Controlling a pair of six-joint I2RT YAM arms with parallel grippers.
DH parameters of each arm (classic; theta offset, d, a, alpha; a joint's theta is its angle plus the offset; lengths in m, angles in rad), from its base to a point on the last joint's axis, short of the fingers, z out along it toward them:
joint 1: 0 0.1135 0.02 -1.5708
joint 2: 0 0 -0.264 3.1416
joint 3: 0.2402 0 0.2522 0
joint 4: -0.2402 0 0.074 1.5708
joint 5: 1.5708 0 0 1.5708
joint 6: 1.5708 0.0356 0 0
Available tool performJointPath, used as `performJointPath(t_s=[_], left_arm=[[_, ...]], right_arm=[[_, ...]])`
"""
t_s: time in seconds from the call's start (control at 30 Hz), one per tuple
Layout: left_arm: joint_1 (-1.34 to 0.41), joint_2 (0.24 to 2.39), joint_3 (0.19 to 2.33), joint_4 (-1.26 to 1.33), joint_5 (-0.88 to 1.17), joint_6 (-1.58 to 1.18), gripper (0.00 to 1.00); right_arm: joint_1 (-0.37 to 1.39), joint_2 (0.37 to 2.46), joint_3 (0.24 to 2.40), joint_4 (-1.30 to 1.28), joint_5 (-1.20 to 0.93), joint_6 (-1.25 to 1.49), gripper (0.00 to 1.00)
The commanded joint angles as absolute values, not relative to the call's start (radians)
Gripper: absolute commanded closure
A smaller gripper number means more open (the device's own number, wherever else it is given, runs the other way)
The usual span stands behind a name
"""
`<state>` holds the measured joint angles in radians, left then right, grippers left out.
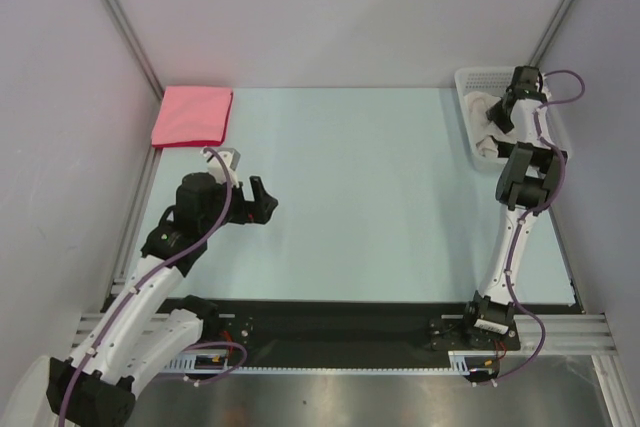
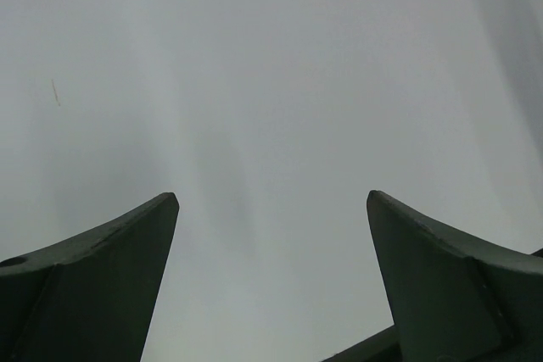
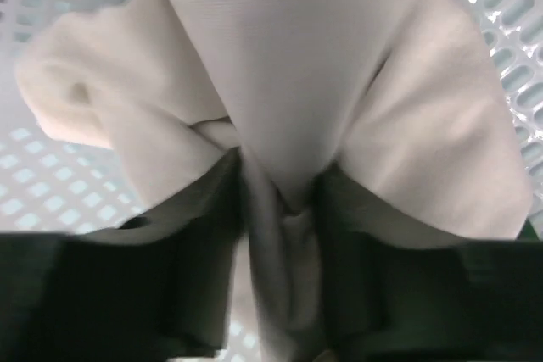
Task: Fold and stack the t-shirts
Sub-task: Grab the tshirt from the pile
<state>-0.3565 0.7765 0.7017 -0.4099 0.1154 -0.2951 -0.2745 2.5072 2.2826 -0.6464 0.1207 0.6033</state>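
- Right gripper (image 3: pixel 278 174) pinches a soft cream shirt (image 3: pixel 288 57) fold between its jaws, perforated plastic basket (image 3: pixel 501 14) beneath.
- Left gripper (image 2: pixel 271 201) gapes over smooth pale table (image 1: pixel 380 187); square-folded pink shirt (image 1: pixel 192 115) lies apart from its jaws.

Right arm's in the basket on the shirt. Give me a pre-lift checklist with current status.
1. Right tool pinching a fold of the cream shirt: ok.
2. Grip firm enough for lifting: cannot tell.
3. Shirt free of the basket mesh: cannot tell.
4. Left tool open and empty: ok.
5. Table middle bare for spreading: ok.
6. Pink shirt folded, far left, off the path: ok.
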Motion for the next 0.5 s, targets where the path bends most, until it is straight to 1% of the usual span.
performJointPath(t_s=[0.0, 0.03, 0.07, 0.1, 0.13, 0.2, 0.23, 0.33, 0.37, 0.43, 0.47], left_arm=[[-0.345, 0.778, 0.764, -0.413, 0.086, -0.253, 0.0], [-0.345, 0.779, 0.767, -0.417, 0.081, -0.256, 0.0], [-0.347, 0.782, 0.776, -0.42, 0.078, -0.261, 0.0], [-0.345, 0.781, 0.781, -0.425, 0.075, -0.265, 0.0], [-0.345, 0.782, 0.785, -0.425, 0.074, -0.271, 0.0], [-0.347, 0.782, 0.787, -0.419, 0.077, -0.305, 0.0], [-0.347, 0.784, 0.785, -0.41, 0.083, -0.317, 0.0], [-0.347, 0.782, 0.778, -0.393, 0.113, -0.373, 0.0], [-0.347, 0.778, 0.776, -0.381, 0.121, -0.4, 0.0], [-0.347, 0.776, 0.773, -0.371, 0.138, -0.425, 0.0], [-0.347, 0.773, 0.773, -0.373, 0.144, -0.455, 0.0]], right_arm=[[-0.267, 2.483, 2.35, -0.607, 0.132, 0.606, 0.63], [-0.27, 2.484, 2.391, -0.626, 0.127, 0.598, 0.85], [-0.273, 2.484, 2.422, -0.649, 0.126, 0.592, 0.94], [-0.272, 2.479, 2.457, -0.673, 0.141, 0.585, 1.0], [-0.27, 2.455, 2.524, -0.714, 0.159, 0.563, 1.0], [-0.264, 2.399, 2.552, -0.729, 0.181, 0.531, 1.0], [-0.262, 2.328, 2.543, -0.733, 0.189, 0.513, 1.0], [-0.241, 2.197, 2.504, -0.733, 0.218, 0.476, 1.0], [-0.229, 2.115, 2.487, -0.747, 0.233, 0.436, 1.0], [-0.175, 2.039, 2.471, -0.762, 0.264, 0.373, 1.0], [-0.151, 1.964, 2.459, -0.776, 0.319, 0.32, 1.0]])
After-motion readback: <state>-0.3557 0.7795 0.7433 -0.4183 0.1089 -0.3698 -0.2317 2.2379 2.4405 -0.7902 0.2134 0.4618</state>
